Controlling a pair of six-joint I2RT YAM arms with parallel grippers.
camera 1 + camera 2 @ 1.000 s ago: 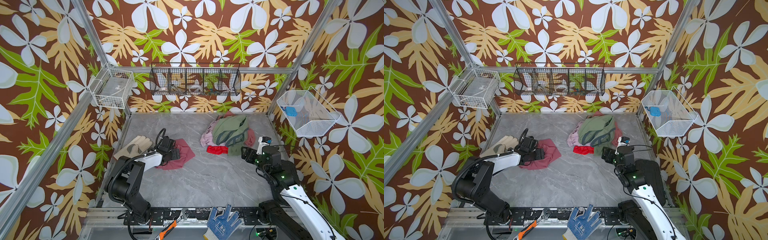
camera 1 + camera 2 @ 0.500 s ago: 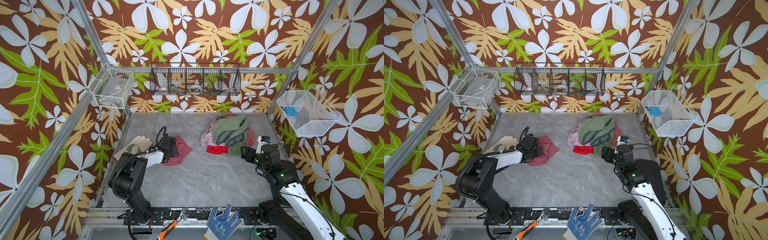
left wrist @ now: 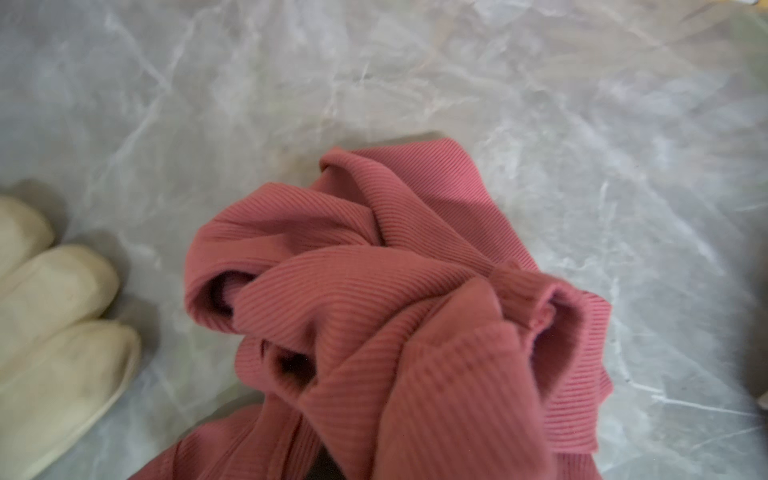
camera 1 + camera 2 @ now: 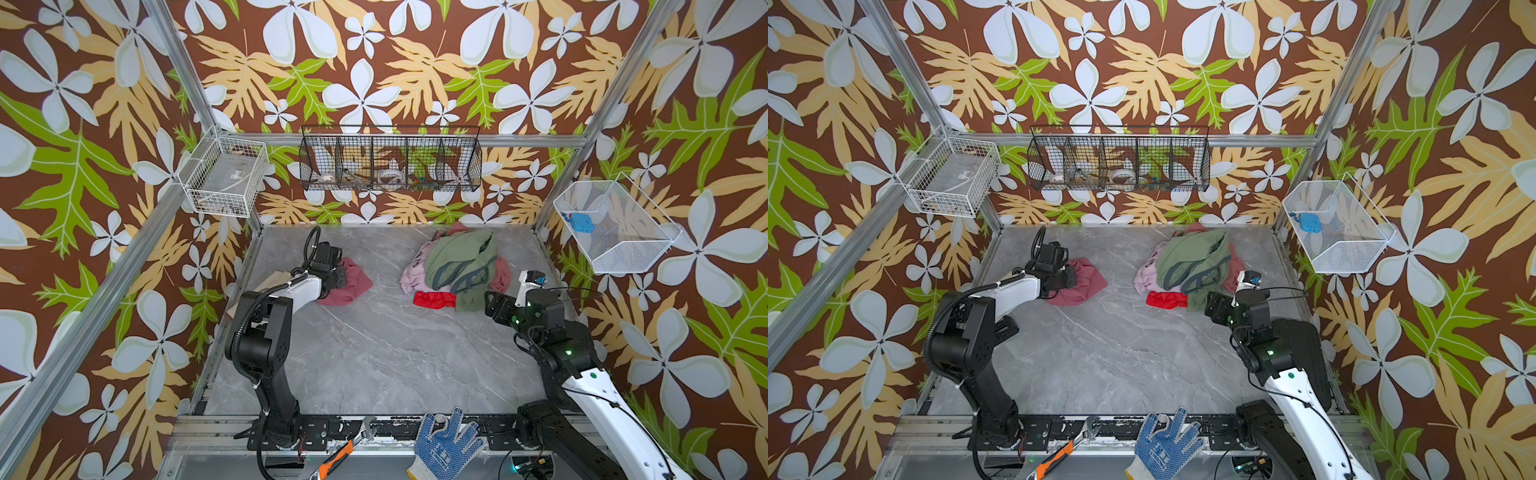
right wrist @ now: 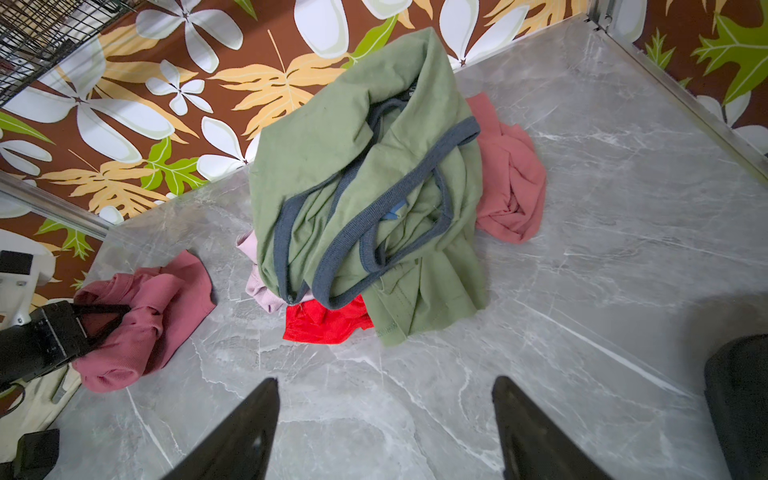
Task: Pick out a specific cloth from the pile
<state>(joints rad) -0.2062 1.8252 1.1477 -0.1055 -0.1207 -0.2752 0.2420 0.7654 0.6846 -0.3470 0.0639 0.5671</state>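
The cloth (image 4: 353,282) is the dusty rose ribbed piece. It sits on the left side of the desk (image 4: 374,357), well apart from the pile (image 4: 457,266) and just beside the beige glove (image 3: 50,311). The left jaws are clamped on a bunched fold of it; in the right wrist view you can see fabric gathered around the closed tips.

It's soft, light, floppy stuff, so I'd expect it to sag and trail rather than hold any shape. The ribbing probably gives decent bite, so slipping isn't much of a worry. Best hold is a thick gathered fold like this one, not a single thin edge.

Direction-wise it's crumpled, so there's no clean axis. In both top views the lump mostly runs from the jaws out toward the pile side, with a flatter flap lying on the desk at that end.

The right jaws are spread wide with nothing in them, well above bare desk near the pile's red cloth (image 5: 328,324).
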